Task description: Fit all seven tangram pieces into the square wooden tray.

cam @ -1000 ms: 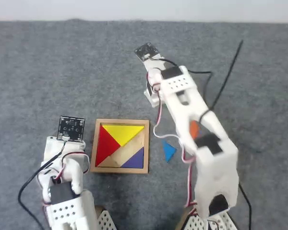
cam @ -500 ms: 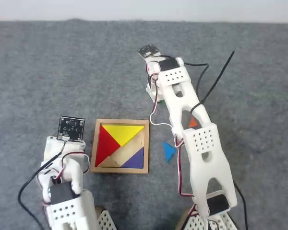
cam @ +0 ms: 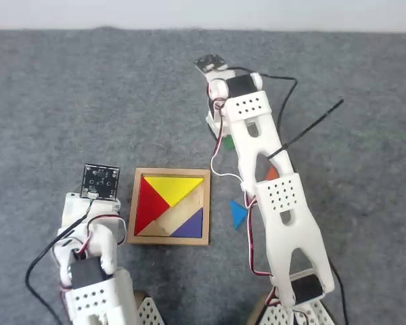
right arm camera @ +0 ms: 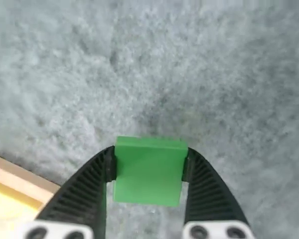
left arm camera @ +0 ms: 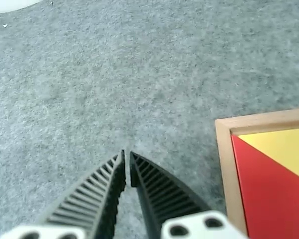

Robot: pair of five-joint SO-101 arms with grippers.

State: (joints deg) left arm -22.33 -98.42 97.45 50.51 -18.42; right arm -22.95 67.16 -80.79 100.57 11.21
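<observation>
Right tool is clamped on the green square piece, over the desk just past the wooden tray's far right corner. Left tool is pinched closed and empty, beside the tray's left edge. In the tray: yellow triangle, red triangle, purple piece. Blue triangle lies on the desk right of the tray. Orange piece is nearby, partly hidden by the right arm.

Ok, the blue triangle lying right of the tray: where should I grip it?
Probably from straight above: the blue triangle lies flat on the carpet, apart from the tray, so only its thin side edges offer a hold. Pinch across its middle; the pointed corners would likely slip.
</observation>
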